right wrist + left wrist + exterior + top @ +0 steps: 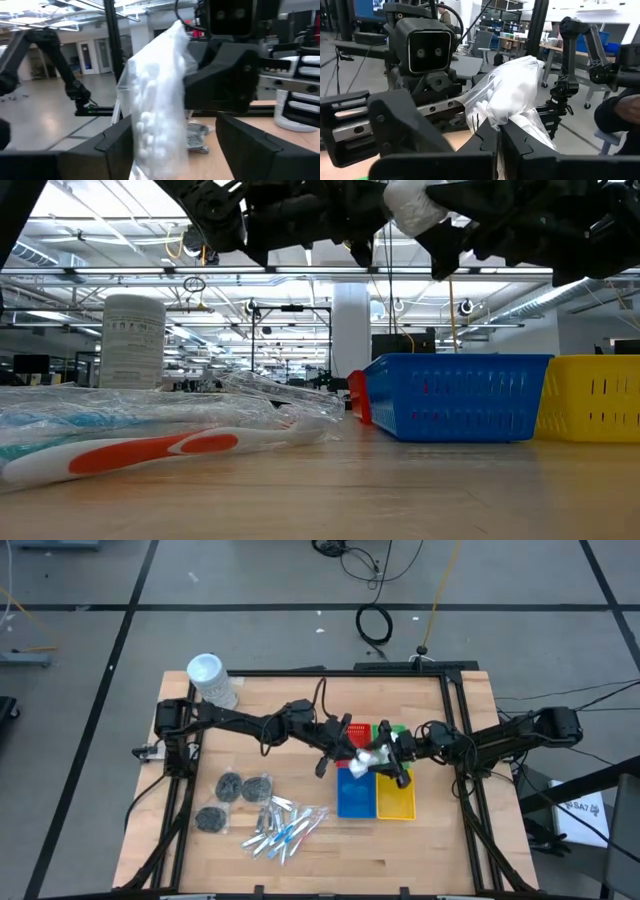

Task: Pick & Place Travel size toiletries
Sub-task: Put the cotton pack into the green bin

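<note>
The clear packet of white pieces (368, 758) hangs in the air over the trays, between both grippers. My left gripper (497, 134) reaches in from the table's left and is shut on it. My right gripper (175, 145) comes from the right and is open, one finger on each side of the packet (157, 110); I cannot tell whether they touch it. Three dark grey round bundles (232, 786) and several clear-wrapped blue-and-white sticks (285, 830) lie on the table's near left part. My left gripper pinches the packet's plastic edge (491, 120) between its two fingers, coming roughly level from the table's left. The packet's bulging part (512, 92) stands out beyond the fingertips. It is lifted clear, above the blue tray (455, 395).
Red (355, 728), green (398, 728), blue (352, 802) and yellow (397, 802) trays sit together at the table's middle right, under the grippers. A tall white tub (210, 678) stands at the far left corner. Bare wood lies along the near edge.
</note>
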You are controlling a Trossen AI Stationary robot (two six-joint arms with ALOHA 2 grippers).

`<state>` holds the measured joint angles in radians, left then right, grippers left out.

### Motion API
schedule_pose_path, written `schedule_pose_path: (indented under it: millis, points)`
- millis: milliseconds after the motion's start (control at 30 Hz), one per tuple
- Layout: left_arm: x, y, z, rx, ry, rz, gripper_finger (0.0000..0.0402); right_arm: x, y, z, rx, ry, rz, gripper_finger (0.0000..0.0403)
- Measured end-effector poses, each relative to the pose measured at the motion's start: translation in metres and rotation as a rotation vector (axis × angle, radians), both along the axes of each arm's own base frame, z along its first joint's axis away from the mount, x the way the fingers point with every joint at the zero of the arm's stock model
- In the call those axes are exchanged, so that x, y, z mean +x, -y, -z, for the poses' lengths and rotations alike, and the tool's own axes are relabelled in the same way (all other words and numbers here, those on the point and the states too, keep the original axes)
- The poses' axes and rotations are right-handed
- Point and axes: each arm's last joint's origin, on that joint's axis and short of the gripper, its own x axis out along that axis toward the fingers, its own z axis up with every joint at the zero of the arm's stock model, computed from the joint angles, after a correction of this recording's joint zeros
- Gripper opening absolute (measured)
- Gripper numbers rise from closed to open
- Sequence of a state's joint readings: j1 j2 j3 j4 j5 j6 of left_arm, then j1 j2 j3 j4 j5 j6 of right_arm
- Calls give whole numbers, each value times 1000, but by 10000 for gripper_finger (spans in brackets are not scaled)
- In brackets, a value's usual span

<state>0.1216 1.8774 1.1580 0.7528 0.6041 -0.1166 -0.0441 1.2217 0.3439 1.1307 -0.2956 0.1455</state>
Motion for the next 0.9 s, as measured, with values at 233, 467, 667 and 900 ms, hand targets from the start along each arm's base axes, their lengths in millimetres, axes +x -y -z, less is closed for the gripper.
schedule_pose_path:
  millis: [233,467,667,900]
  points:
    - [-1,-1,-2,-25,-8,-4,11,0,-1,0,-28,8,-20,149]
    - [-1,0,-2,-77,-33,3,6,-1,-2,0,-78,22,-68,29]
    - [-1,1,-3,-90,-33,5,5,-1,-3,0,-89,27,-83,29]
    - [-11,17,-24,-73,-42,23,106,-1,-2,0,-85,15,-82,26]
